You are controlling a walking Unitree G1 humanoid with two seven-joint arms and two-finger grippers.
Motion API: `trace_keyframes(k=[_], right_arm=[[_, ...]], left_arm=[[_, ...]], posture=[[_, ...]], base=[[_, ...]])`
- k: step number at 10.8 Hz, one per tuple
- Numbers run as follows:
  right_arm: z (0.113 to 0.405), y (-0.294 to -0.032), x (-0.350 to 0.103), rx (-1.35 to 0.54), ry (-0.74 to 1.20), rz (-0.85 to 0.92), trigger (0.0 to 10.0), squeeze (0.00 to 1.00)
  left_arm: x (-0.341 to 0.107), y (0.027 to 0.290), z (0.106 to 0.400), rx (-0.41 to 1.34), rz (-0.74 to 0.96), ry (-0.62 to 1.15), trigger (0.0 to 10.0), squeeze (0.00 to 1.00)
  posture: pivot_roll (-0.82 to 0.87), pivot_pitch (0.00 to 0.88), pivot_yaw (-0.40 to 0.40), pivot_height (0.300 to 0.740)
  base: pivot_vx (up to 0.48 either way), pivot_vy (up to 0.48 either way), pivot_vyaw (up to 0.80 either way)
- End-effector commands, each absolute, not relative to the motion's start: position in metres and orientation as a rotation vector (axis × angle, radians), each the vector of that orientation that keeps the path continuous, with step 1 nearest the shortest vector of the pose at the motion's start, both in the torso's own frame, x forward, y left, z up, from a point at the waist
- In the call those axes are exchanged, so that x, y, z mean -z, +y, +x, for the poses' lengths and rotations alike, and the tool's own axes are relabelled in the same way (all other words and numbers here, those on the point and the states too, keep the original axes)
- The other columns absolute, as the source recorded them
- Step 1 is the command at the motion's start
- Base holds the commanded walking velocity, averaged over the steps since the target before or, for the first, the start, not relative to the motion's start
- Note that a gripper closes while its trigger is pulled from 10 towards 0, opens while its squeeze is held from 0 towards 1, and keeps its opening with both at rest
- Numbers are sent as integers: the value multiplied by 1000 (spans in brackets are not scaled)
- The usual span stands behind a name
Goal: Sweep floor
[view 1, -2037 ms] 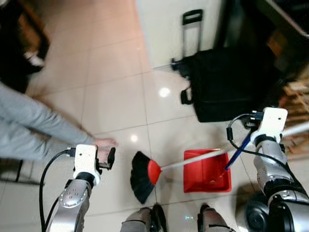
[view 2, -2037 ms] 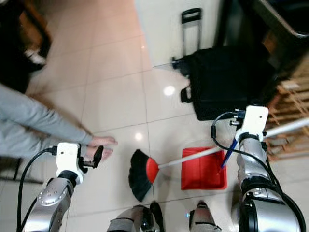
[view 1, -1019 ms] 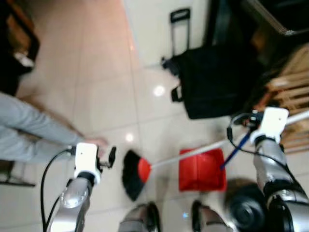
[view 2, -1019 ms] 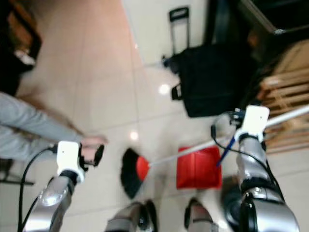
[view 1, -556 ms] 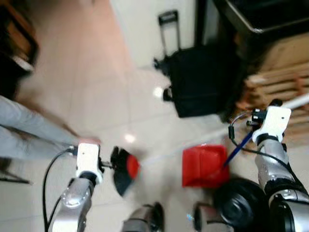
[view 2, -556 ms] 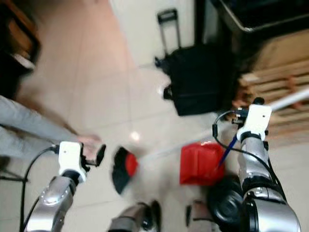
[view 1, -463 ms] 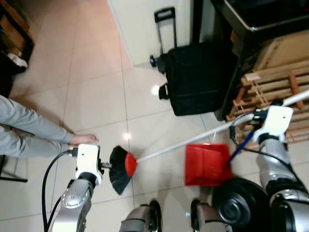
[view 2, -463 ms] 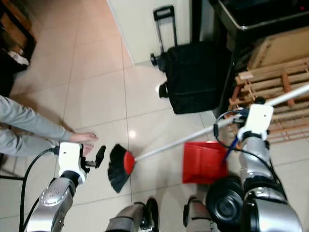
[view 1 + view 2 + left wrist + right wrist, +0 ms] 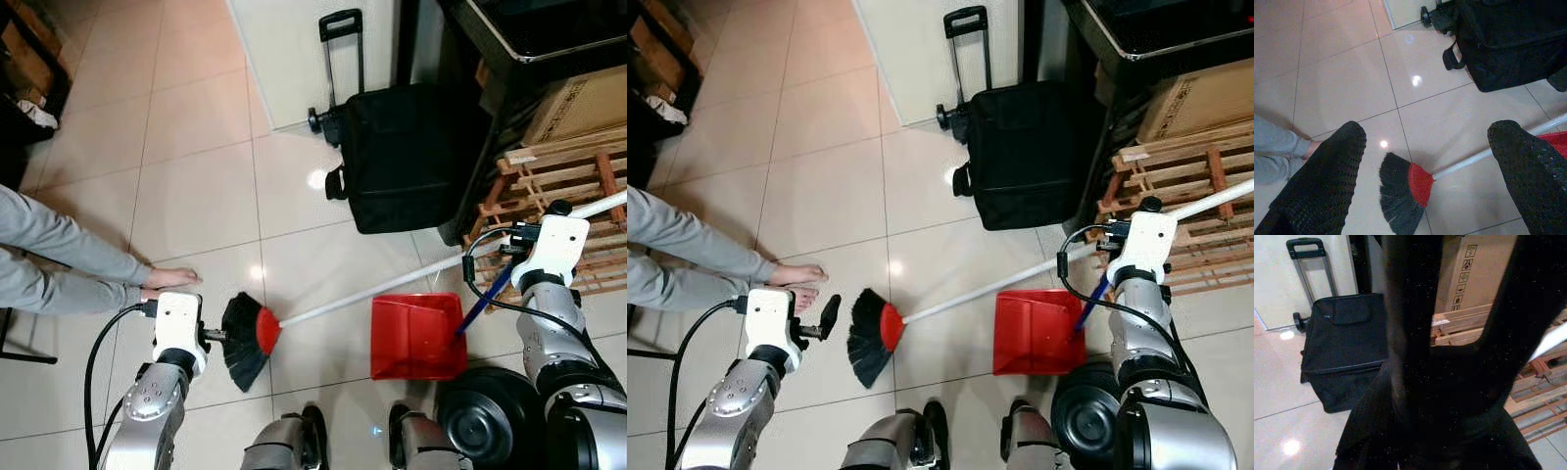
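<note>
A broom with black bristles [image 9: 240,345] and a red collar lies low over the tiled floor. Its white handle [image 9: 392,289] slants up to my right gripper [image 9: 516,238]. That gripper is shut on the blue handle [image 9: 485,299] of the red dustpan [image 9: 416,338], and the white handle runs right beside it. The dustpan sits flat on the floor just right of my feet. My left gripper [image 9: 828,315] hangs open and holds nothing, with its fingers [image 9: 1337,161] wide apart, just left of the bristles [image 9: 1396,200].
A person's bare feet in grey trousers rest on the floor, close beyond my left gripper. A black wheeled suitcase [image 9: 411,157] stands ahead by the wall. A wooden pallet [image 9: 563,181] and a cardboard box [image 9: 578,103] are at the right.
The camera has swung, bringing the pallet and box into view. The broom head now appears further left in my view, closer to my left gripper. The person's feet stay on the floor.
</note>
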State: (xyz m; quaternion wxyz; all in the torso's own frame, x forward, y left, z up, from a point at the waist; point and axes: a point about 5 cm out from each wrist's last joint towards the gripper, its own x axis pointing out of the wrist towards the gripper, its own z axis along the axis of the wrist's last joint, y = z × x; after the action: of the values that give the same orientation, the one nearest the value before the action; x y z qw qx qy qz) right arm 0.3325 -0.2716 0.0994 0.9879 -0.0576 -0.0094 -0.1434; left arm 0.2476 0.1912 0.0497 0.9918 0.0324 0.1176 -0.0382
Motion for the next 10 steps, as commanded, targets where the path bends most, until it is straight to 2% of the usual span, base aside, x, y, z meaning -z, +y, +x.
trace_keyframes(k=[1,8,10], right_arm=[[334,-266,-98,265,-8,-118,10000,0],[334,-266,-97,267,-3,-117,10000,0],[334,-264,-96,263,-2,-116,10000,0]], left_arm=[[-43,201,242,49,68,269,10000,0],[-44,195,245,56,42,269,10000,0],[-43,195,244,52,46,273,10000,0]], posture=[[-35,218,200,740],[-38,223,201,740],[-38,221,199,740]], base=[[0,0,0],[0,0,0],[-266,0,0]])
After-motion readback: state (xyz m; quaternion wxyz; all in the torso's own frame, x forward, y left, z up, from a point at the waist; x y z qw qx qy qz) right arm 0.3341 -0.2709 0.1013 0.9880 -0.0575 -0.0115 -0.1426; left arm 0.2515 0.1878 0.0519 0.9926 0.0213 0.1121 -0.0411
